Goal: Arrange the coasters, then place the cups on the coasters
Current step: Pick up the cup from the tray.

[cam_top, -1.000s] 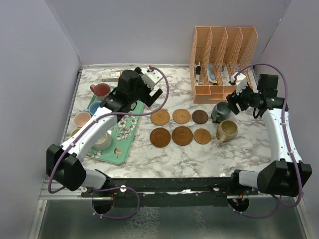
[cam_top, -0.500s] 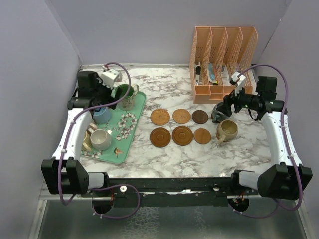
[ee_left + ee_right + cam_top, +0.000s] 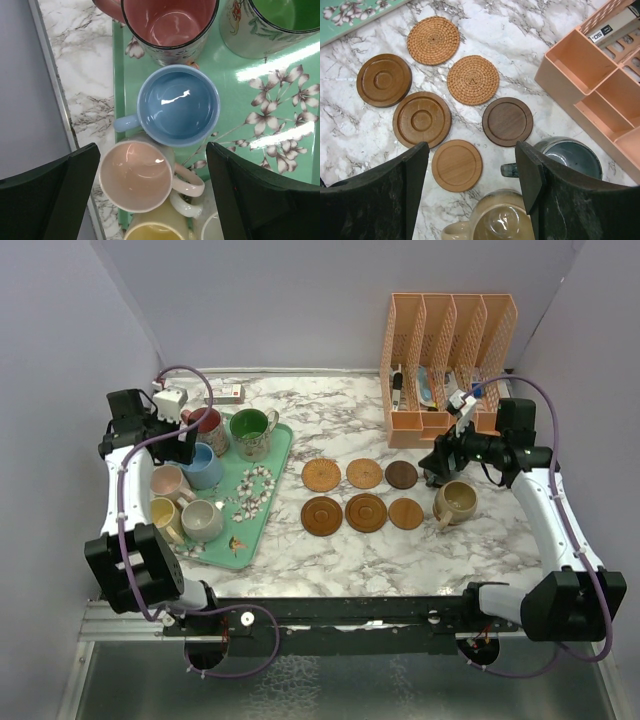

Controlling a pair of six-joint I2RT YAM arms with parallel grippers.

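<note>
Marbled white tabletop [image 3: 330, 560], walled in pale grey, runs under both my arms. My left arm folds back toward the far left corner. Its left pincer [image 3: 152, 150] points down at a slant with fingers spread wide, holding nothing, and hovers over the blue mug [image 3: 178, 105] and pink mug [image 3: 135, 175]. These stand in the mint-green tray [image 3: 272, 455] with the red mug [image 3: 207, 422], green mug [image 3: 248, 430], yellow mug [image 3: 165, 515] and cream mug [image 3: 203, 521] — all upright.

My right arm reaches up the right side and bends inward. The right pincer [image 3: 470, 150] is likewise apart, gripping nothing, above the tan mug [image 3: 497, 220] and dark grey-teal mug [image 3: 567, 157], both on the marble just beside the coasters [image 3: 421, 119]. Six coasters show, flat, in two rows of three, with every cup off them. Behind stands a peach organiser [image 3: 447, 350] holding what look like pens — too small to be sure.
</note>
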